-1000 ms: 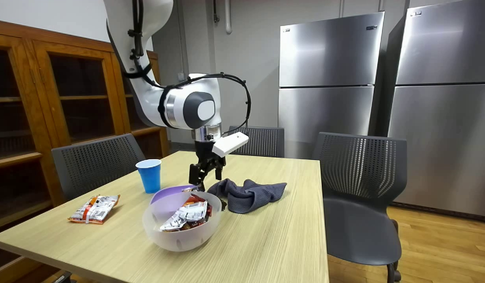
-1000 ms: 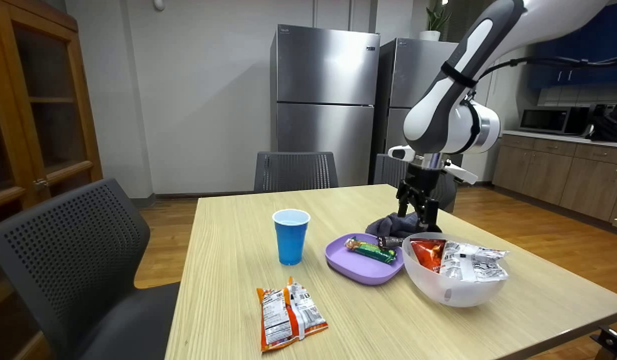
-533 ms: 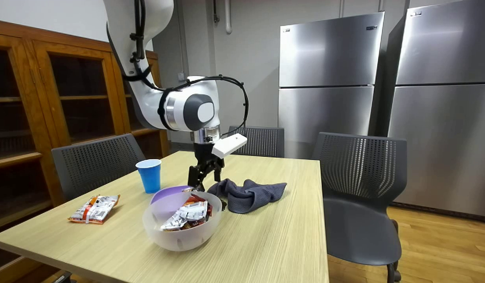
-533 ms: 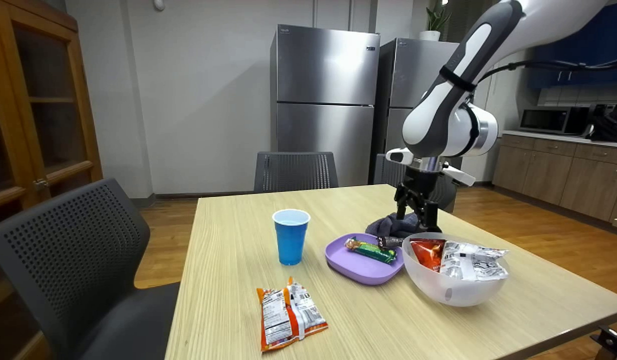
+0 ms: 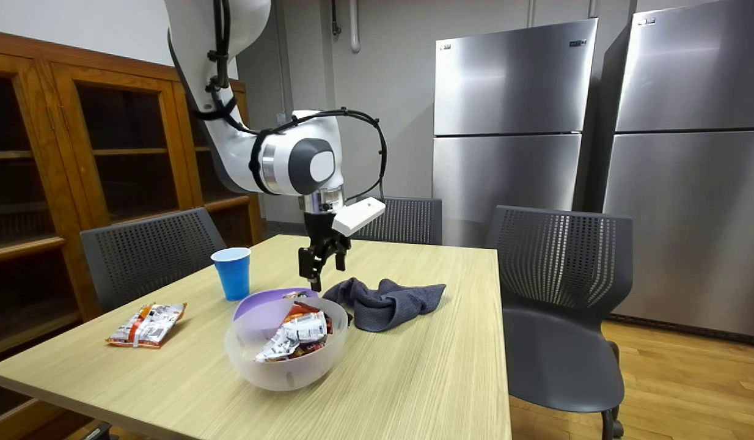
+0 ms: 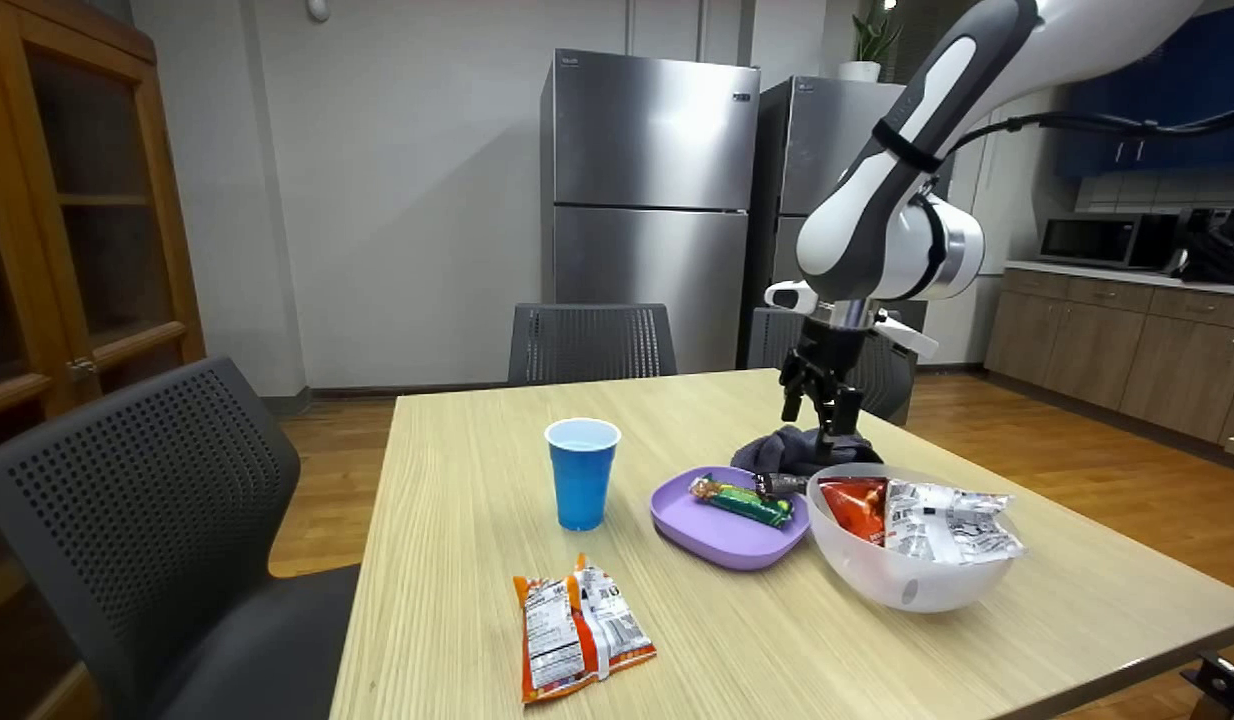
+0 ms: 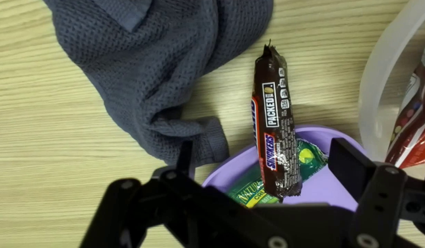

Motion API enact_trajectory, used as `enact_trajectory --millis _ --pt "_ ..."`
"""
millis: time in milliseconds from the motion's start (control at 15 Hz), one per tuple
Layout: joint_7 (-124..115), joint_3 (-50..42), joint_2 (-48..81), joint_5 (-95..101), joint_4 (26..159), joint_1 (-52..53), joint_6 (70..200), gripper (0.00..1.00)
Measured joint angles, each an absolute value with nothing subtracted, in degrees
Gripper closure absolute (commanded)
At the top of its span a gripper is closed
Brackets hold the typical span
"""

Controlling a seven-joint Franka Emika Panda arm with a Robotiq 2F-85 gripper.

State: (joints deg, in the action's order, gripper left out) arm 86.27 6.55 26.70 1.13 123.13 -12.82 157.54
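My gripper (image 7: 266, 161) is open and empty, its black fingers spread wide above the table; it also shows in both exterior views (image 5: 328, 276) (image 6: 809, 430). In the wrist view a brown Snickers bar (image 7: 271, 113) lies between the fingers, apart from both. Its lower end rests over the rim of a purple plate (image 7: 336, 187) and across a green granola bar (image 7: 307, 158); its upper end is beyond the plate. A dark grey cloth (image 7: 157, 62) lies left of the bar. A translucent bowl (image 7: 372, 86) stands to the right, holding several snack packets (image 6: 947, 525).
A blue cup (image 6: 581, 485) stands behind the plate's far side from the bowl. An orange and white snack bag (image 6: 582, 635) lies on the wooden table (image 5: 426, 379). Dark chairs (image 5: 560, 275) surround the table, with fridges (image 5: 511, 122) behind.
My gripper has risen slightly and, in an exterior view, moved a little left, away from the bowl's rim. The bowl and its packets have shifted slightly.
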Motion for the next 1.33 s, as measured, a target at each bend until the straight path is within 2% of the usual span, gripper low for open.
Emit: enact_trajectory --millis 1333 --pt "86.1 6.7 32.3 2.3 119.8 -11.3 157.1 0.0"
